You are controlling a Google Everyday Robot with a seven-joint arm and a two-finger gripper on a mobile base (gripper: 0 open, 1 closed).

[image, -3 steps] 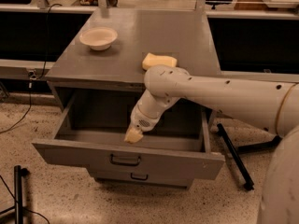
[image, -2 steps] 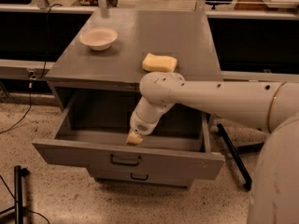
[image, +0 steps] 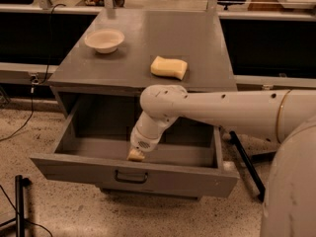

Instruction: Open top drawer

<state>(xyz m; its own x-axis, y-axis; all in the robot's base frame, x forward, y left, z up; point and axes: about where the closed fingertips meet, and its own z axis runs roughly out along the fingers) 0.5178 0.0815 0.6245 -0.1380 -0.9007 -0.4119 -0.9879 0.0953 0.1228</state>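
The top drawer (image: 74, 171) of the grey cabinet is pulled far out, and its deep grey interior shows. A small dark bracket handle (image: 131, 177) sits at the centre of its front panel. My gripper (image: 136, 155) reaches down into the drawer, with its tan tip just behind the front panel, above the handle. My white arm (image: 212, 107) comes in from the right across the drawer opening.
On the cabinet top (image: 148, 48) stand a white bowl (image: 104, 40) at the back left and a yellow sponge (image: 169, 67) near the front middle. Only a strip of the cabinet front shows under the open drawer. A dark stand leg (image: 246, 164) lies on the floor to the right.
The arm's elbow has shifted left over the drawer and the gripper has moved slightly toward the front panel. The drawer is open a little further.
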